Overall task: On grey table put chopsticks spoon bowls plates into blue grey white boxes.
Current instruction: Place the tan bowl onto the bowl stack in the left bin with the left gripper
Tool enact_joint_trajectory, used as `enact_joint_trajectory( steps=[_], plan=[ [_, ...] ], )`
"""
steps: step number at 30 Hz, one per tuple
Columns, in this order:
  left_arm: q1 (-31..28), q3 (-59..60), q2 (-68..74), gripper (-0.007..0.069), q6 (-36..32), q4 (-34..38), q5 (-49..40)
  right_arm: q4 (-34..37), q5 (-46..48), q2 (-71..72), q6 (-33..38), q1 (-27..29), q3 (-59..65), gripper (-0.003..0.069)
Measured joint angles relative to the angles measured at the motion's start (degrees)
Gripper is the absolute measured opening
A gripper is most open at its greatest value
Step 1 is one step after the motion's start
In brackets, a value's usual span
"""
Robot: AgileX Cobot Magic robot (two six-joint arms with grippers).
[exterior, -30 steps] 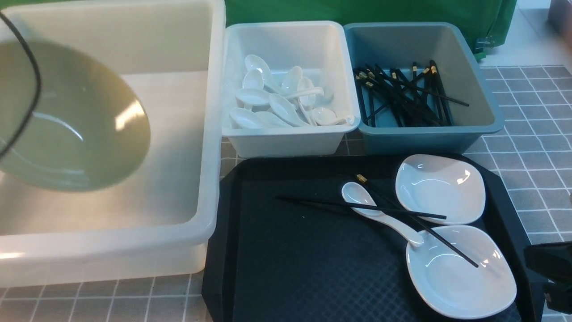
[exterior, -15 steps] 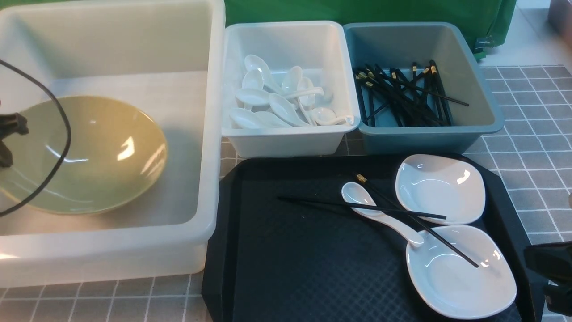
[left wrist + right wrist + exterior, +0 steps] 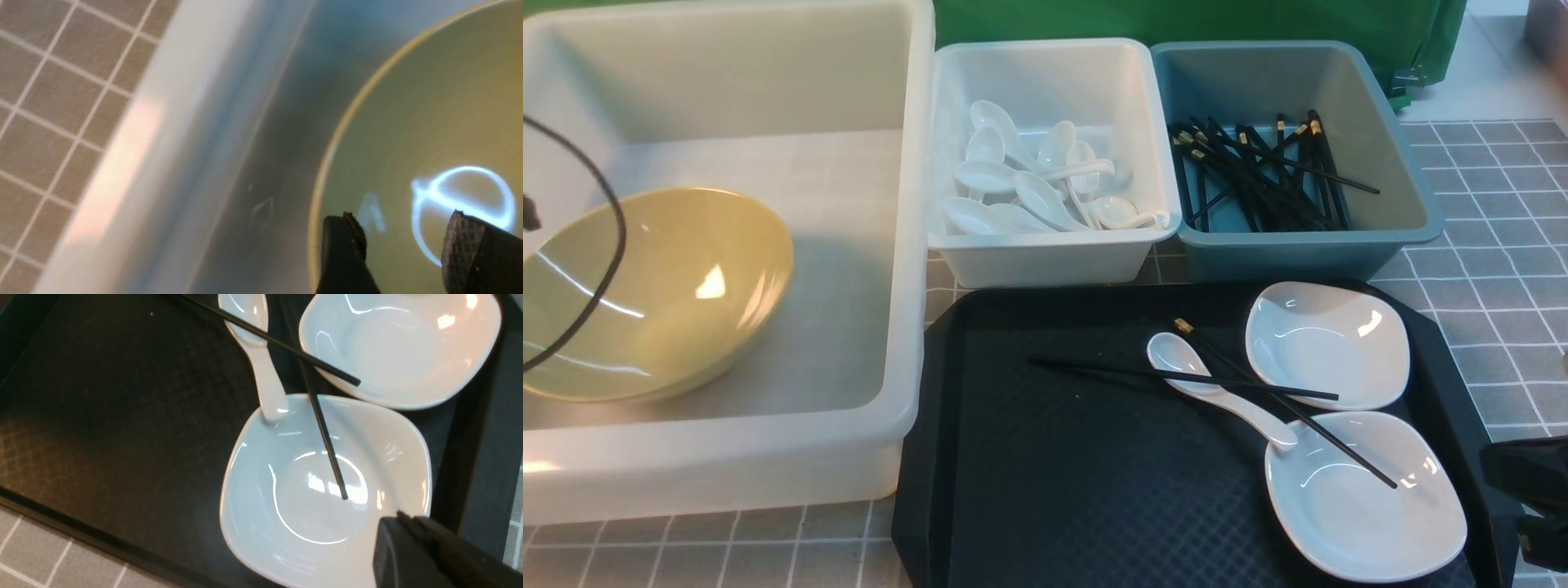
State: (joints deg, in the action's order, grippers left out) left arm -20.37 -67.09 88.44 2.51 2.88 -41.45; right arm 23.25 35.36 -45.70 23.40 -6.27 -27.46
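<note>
The yellow-olive bowl (image 3: 662, 294) lies slightly tilted on the floor of the large translucent tub (image 3: 915, 245). My left gripper (image 3: 402, 220) is open just above the bowl's (image 3: 429, 102) inside, near its rim, with nothing between the fingers. On the black tray (image 3: 1054, 474) sit two white plates (image 3: 1327, 343) (image 3: 1364, 498), a white spoon (image 3: 1217, 392) and two crossed black chopsticks (image 3: 1184, 376). One chopstick (image 3: 322, 428) ends inside the near plate (image 3: 286, 522). My right gripper (image 3: 398, 516) is shut and empty, over that plate's near corner.
Behind the tray, the white box (image 3: 1054, 253) holds several spoons and the blue-grey box (image 3: 1298, 253) holds several chopsticks. The grey table (image 3: 1503, 269) shows to the right. A black cable (image 3: 605, 269) loops in front of the bowl.
The bowl has come down from mid-air onto the tub floor. My left gripper has opened and let it go. The right arm has not moved.
</note>
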Motion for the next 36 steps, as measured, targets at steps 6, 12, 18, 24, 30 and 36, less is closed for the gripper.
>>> enact_joint_trajectory(
  steps=[6, 12, 18, 24, 30, 36],
  plan=[
    [4.3, 0.0, 4.1, 0.0148, -9.5, 7.6, 1.6, 0.2, -0.4, 0.0, 0.0, 0.0, 0.0, 0.0043],
    [4.4, 0.0, 10.4, 0.0034, -8.3, 2.3, 0.7, 0.4, -0.4, 0.0, 0.0, 0.0, 0.0, 0.0045],
    [4.4, 0.0, 10.9, 0.0017, -2.5, -4.5, 0.3, 0.4, -0.4, 0.0, 0.0, 0.0, 0.0, 0.0047],
    [4.4, -0.1, 9.4, 0.0015, 6.4, -14.1, 0.5, 0.5, -0.4, 0.0, 0.0, 0.0, 0.0, 0.0054],
    [4.4, -0.1, 8.8, 0.0015, 10.3, -17.6, 0.2, 0.6, -0.6, 0.0, 0.0, 0.0, 0.2, 0.0059],
    [4.4, -0.1, 3.4, 0.0015, 3.2, -4.2, -0.2, 2.5, -3.2, 0.0, 0.0, 0.0, 3.1, 0.0062]
  ],
)
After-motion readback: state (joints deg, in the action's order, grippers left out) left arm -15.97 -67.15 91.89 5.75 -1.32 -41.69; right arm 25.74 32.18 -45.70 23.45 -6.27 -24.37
